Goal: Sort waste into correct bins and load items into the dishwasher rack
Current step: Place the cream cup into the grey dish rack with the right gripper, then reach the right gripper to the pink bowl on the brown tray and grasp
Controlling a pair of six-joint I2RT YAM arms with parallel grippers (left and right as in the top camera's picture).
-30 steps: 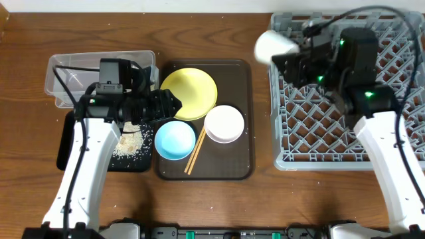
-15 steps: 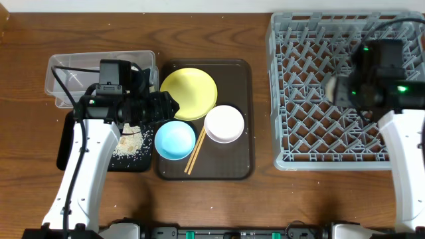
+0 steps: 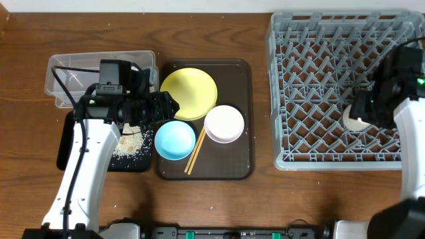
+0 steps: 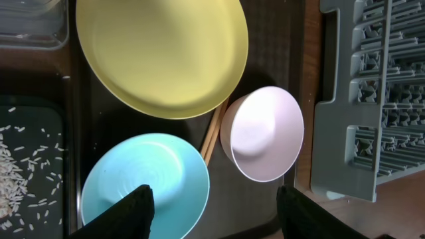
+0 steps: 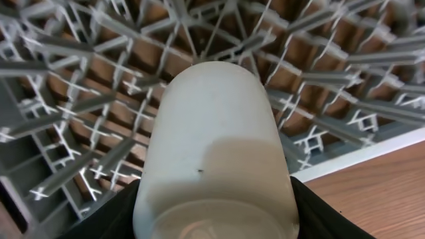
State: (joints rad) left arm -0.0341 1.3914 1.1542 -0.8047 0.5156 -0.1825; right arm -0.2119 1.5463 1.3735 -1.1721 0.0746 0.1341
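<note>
The big grey rack (image 3: 312, 79) is being loaded. The left jaws hang wide apart over the blue bowl (image 4: 143, 179), holding nothing. The right jaws squeeze the small cup (image 5: 212, 133) low over the middle of the rack's near half. Next, it probably needs setting down between pegs.

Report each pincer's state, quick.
Left pincer: open, holding nothing.
Right pincer: closed on the small pale cup, over the dishwasher rack.

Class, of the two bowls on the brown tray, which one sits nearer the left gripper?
The light blue bowl: the left gripper hovers right at its rim, one finger overlapping it, while the white bowl sits farther off.
</note>
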